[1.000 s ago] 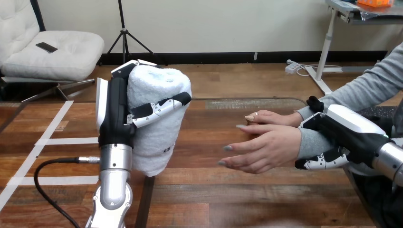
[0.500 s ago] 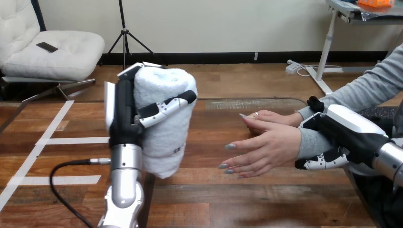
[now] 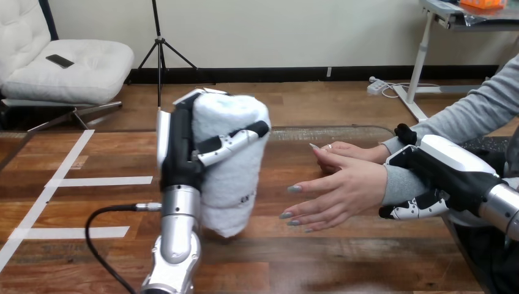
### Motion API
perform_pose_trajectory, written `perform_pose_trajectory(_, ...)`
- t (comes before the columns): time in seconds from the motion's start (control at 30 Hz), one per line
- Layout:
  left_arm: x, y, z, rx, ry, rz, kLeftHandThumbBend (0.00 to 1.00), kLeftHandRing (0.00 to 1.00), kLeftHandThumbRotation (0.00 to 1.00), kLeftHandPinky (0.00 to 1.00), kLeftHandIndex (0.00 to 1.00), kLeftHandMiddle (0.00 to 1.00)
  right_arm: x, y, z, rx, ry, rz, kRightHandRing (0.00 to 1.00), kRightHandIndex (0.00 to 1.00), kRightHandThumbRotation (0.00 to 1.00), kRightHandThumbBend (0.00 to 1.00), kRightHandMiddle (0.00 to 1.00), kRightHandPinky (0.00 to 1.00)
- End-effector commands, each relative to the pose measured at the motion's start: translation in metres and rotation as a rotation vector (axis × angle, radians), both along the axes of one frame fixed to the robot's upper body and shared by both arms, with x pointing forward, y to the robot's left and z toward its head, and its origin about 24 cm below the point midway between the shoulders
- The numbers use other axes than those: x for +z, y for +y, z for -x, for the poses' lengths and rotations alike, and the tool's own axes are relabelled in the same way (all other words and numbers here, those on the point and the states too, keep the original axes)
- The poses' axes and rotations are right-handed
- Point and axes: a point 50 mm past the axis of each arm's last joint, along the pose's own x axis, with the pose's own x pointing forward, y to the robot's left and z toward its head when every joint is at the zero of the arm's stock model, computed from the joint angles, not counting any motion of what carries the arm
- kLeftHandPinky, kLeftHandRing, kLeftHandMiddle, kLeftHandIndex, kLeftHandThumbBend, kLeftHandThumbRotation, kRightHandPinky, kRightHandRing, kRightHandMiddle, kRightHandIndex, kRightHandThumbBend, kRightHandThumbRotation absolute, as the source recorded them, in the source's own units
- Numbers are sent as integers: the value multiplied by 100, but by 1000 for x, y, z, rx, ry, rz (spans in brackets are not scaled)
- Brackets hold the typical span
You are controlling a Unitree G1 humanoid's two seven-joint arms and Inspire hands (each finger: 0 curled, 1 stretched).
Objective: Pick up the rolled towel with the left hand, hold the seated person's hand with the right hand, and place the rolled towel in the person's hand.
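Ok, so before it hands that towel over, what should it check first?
1. Left hand grips rolled towel: ok, fingers curled round it, towel upright.
2. Right hand steadies the person's wrist: ok, curled round it.
3. The person's nearer hand open: ok, fingers spread, palm facing the towel.
4. Towel at the palm: not ok, a gap lies between them.
5. Grip firm enough: cannot tell.

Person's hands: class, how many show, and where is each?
2. The person's near hand, open, faces the rolled towel, its wrist held by the right hand. The person's far hand lies just behind it.
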Motion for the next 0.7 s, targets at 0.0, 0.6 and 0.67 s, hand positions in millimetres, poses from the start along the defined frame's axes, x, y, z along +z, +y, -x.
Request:
perform_pose_trajectory(0.0, 47, -16, -29, -44, -120, 37, 68, 40, 0, 38, 41, 42, 27, 15, -14, 53, -139, -57, 25, 35, 0, 56, 31, 21)
perform_pose_trajectory(0.6, 48, -39, -36, -115, -44, 85, 67, 41, 0, 39, 42, 42, 29, 19, -14, 66, -151, -75, 24, 33, 0, 56, 31, 21)
perform_pose_trajectory(0.67, 48, -41, -36, -122, -37, 90, 68, 41, 0, 39, 42, 42, 29, 19, -14, 66, -150, -77, 24, 33, 0, 56, 31, 21)
